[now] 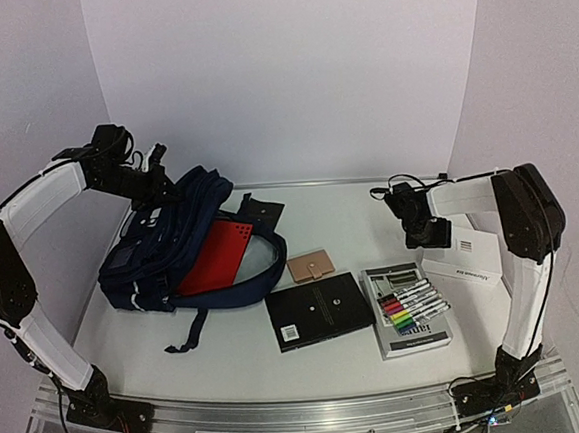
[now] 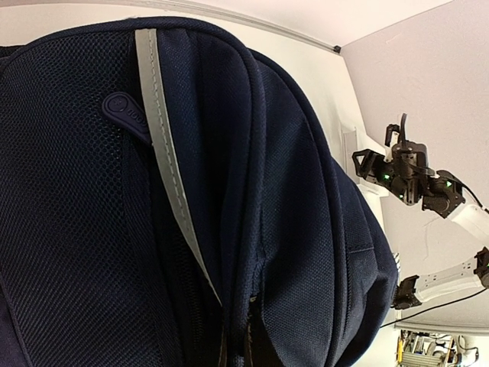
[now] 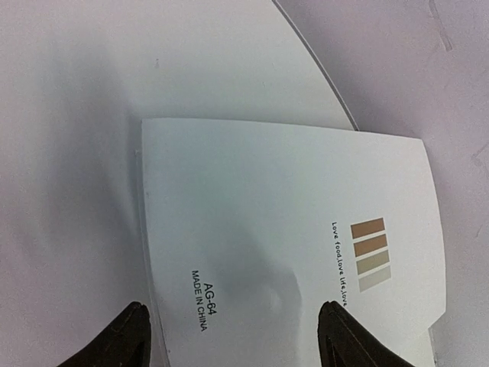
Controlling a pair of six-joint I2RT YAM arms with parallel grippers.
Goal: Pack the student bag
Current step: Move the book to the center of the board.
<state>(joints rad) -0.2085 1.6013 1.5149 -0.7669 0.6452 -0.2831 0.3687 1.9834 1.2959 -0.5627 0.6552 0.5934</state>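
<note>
**Top view.** Student bag (image 1: 163, 262): lies at the left of the worktop (image 1: 231, 367), mouth gaping rightward, red folder (image 1: 217, 254) inside. Left gripper (image 1: 154, 182): jaws closed on the bag's far top edge, apparently to hold the mouth open.

**Left wrist view.** Navy fabric and grey stripe (image 2: 164, 153) fill the left and middle of the frame; own jaw tips just visible at the bottom centre.

**Right wrist view.** Right gripper (image 3: 237, 325): jaws open, poised above the white box (image 3: 290, 229), probably the next item for packing.
</note>
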